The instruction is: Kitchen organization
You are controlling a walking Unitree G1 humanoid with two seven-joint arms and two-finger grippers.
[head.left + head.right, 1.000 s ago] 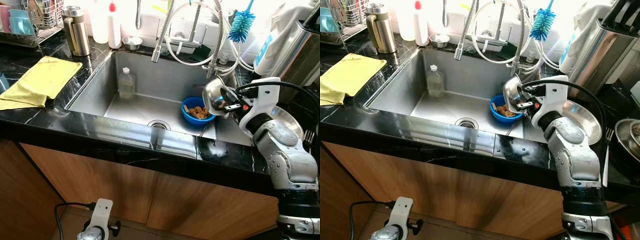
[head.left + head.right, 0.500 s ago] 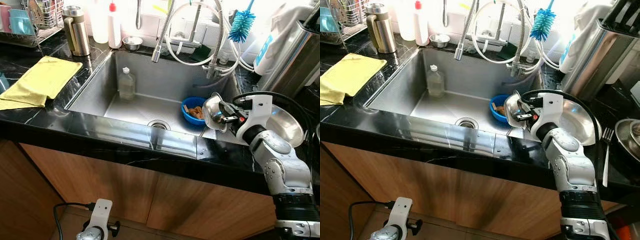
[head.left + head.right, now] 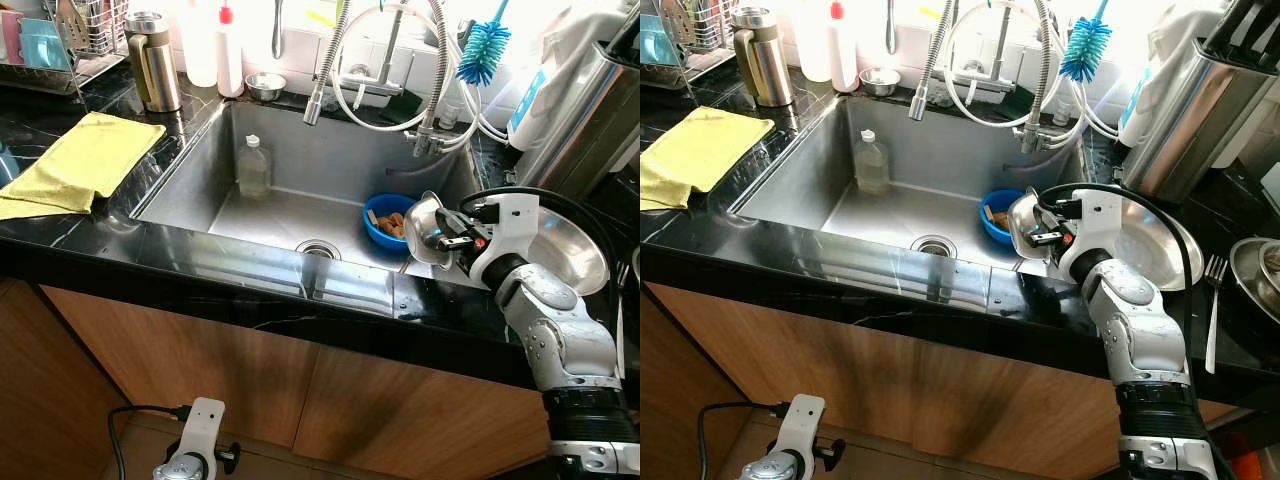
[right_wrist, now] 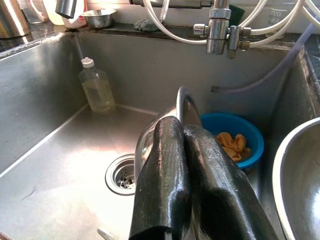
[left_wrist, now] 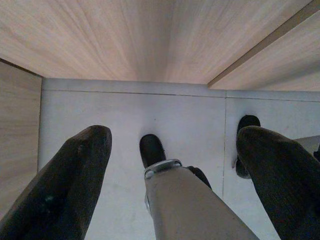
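Right gripper (image 3: pixel 447 238): fingers (image 4: pixel 172 190) pressed together on the rim of a small steel bowl (image 3: pixel 424 222), holding it tilted on edge over the sink's (image 3: pixel 190 170) right end. From the head camera the bowl sits at about 3 o'clock of the drain (image 3: pixel 318 248), just beside a blue bowl (image 3: pixel 383 233) that lies on the sink floor with orange scraps in it.

Right wrist camera adds detail: the steel rim rises edge-on between the two black fingers; the blue bowl is beyond the fingertips at 2 o'clock, the drain at 9 o'clock, a clear bottle (image 4: pixel 96 86) upright against the back wall of the sink at 11 o'clock. A larger steel basin's rim (image 4: pixel 295 185) shows at 3 o'clock; in the head views it rests on the counter just behind the right wrist.

Left gripper (image 5: pixel 172 150): fingers well apart, nothing between them. Its wrist camera looks down at pale floor, wooden cabinet fronts and the robot's own leg. The left-eye view shows it hanging low by the cabinet at 7 o'clock.

Head views further out: faucet hose (image 3: pixel 325 70) over the sink back edge at 12 o'clock, blue brush (image 3: pixel 482 47) at 1 o'clock, yellow cloth (image 3: pixel 85 160) on the black counter at 9 o'clock, steel flask (image 3: pixel 152 60) at 11 o'clock.
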